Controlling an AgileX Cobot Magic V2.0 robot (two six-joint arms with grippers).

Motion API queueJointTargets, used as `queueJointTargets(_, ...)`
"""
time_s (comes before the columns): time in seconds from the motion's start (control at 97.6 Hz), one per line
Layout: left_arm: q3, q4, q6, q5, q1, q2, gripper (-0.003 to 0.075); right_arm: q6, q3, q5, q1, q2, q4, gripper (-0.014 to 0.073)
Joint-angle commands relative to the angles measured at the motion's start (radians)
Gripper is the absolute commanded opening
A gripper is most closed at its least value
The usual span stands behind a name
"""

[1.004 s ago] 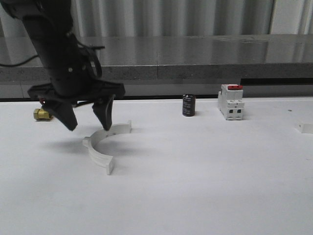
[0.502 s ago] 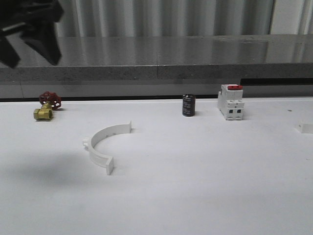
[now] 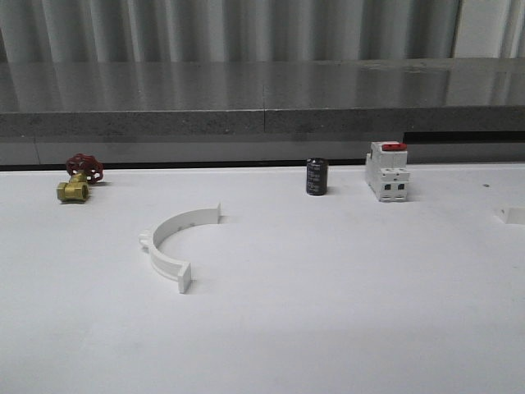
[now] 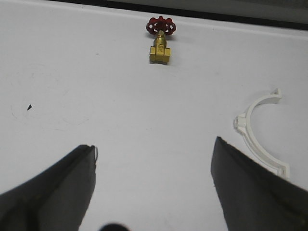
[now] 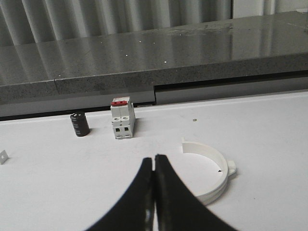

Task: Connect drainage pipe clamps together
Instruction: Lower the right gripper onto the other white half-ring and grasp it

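Oddly little of either arm can be made out: the left gripper (image 4: pixel 154 183) appears in its wrist view as two dark fingers cut off by the frame edge, spread wide with bare white table (image 4: pixel 96 96) between them, and the right gripper (image 5: pixel 154 192) appears in its own wrist view as two dark fingers pressed together, holding nothing. One drainage pipe clamp (image 3: pixel 174 243) lies flat on the table left of centre in the front view, its open side facing right, a flat tab at each end and a small lug on its left outer edge. The second drainage pipe clamp (image 5: pixel 211 175) lies near the right gripper's fingers, which hide part of its near end; its lug points right. At the far right edge of the front view a small white piece (image 3: pixel 514 215) is cut off, too little to identify. A brass valve with a red handwheel (image 3: pixel 78 179) sits at the far left, a black cylinder (image 3: pixel 317 176) and a white switch with a red top (image 3: pixel 387 171) toward the far side. A second ago the left arm hung over the left clamp with fingers apart; half a second ago it was high in the upper left corner; now it is gone from the front view, and the clamp has not moved.
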Motion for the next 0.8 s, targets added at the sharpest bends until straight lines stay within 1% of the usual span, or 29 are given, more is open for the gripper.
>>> queueJointTargets(0.0, 0.022, -0.006, -0.009, -0.056, 0.002, -0.104, 0.0482, 0.000, -0.020, -0.081, 0.005, -0.018, -0.013, -0.0067)
queueJointTargets(0.133, 0.087, 0.016, -0.009, -0.049, 0.002, -0.223, 0.0430, 0.000, -0.020, -0.081, 0.005, -0.018, -0.013, -0.0067)
queueJointTargets(0.225, 0.123, 0.036, -0.009, -0.036, 0.002, -0.289, 0.0371, 0.000, -0.020, -0.081, 0.005, -0.018, -0.013, -0.0067)
queueJointTargets(0.369, 0.157, 0.057, -0.009, -0.022, 0.002, -0.357, 0.0218, 0.000, -0.020, -0.081, 0.005, -0.018, -0.013, -0.0067)
queueJointTargets(0.389, 0.157, 0.057, -0.009, -0.022, 0.002, -0.366, 0.0180, 0.000, -0.020, -0.081, 0.005, -0.018, -0.013, -0.0067)
queueJointTargets(0.42, 0.157, 0.060, -0.009, -0.022, 0.002, -0.370, 0.0150, 0.000, -0.020, -0.081, 0.005, -0.018, -0.013, -0.0067)
queueJointTargets(0.461, 0.157, 0.065, -0.009, -0.022, 0.002, -0.377, 0.0080, 0.000, -0.020, -0.081, 0.005, -0.018, -0.013, -0.0067)
queueJointTargets(0.543, 0.157, 0.069, -0.009, -0.022, 0.002, -0.379, -0.0023, 0.000, -0.020, -0.101, 0.005, -0.018, -0.013, -0.0067)
queueJointTargets(0.697, 0.157, 0.072, -0.009, -0.022, 0.002, -0.379, -0.0020, 0.000, -0.020, -0.163, 0.005, -0.018, -0.013, -0.0067)
queueJointTargets(0.789, 0.157, 0.072, -0.009, -0.022, 0.002, -0.379, -0.0020, 0.000, -0.030, -0.172, 0.005, -0.018, -0.008, -0.0067)
